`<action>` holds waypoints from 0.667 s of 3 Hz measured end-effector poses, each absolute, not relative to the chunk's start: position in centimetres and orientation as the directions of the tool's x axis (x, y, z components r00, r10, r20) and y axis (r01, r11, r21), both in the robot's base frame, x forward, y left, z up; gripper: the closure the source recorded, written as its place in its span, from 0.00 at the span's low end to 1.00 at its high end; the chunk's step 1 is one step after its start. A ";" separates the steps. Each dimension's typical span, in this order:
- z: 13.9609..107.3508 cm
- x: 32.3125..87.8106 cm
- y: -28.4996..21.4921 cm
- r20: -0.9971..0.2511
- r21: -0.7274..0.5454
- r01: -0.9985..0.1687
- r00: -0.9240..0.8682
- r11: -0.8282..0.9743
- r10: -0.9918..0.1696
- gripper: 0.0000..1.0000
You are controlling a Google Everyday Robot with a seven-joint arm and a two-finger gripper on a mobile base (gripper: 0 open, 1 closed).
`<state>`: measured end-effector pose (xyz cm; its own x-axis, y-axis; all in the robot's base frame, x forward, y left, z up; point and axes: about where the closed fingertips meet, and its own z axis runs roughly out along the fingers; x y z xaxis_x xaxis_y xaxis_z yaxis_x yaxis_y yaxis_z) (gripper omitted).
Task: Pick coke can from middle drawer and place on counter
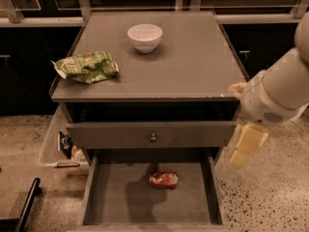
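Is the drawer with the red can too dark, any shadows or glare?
Camera view: the middle drawer is dim but readable, with a dark shadow on its floor left of the coke can. Camera view: the counter shows no glare; the pincer hangs right of the counter.

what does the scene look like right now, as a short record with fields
middle drawer: pulled open, below the knobbed drawer
coke can: lying on its side on the drawer floor, near the middle
counter: white bowl at back, green snack bag at left
gripper: off the counter's right front corner, beside the knobbed drawer, apart from the can
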<state>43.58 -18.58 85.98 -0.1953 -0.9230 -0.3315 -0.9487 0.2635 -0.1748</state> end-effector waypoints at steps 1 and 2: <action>80.4 43.0 -16.7 -0.368 -0.196 -0.959 -0.122 0.206 -0.922 0.00; 80.4 43.0 -16.7 -0.370 -0.194 -0.959 -0.123 0.206 -0.921 0.00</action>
<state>42.98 -16.67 80.37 -0.1227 -0.9210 -0.3696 -0.9592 0.2057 -0.1940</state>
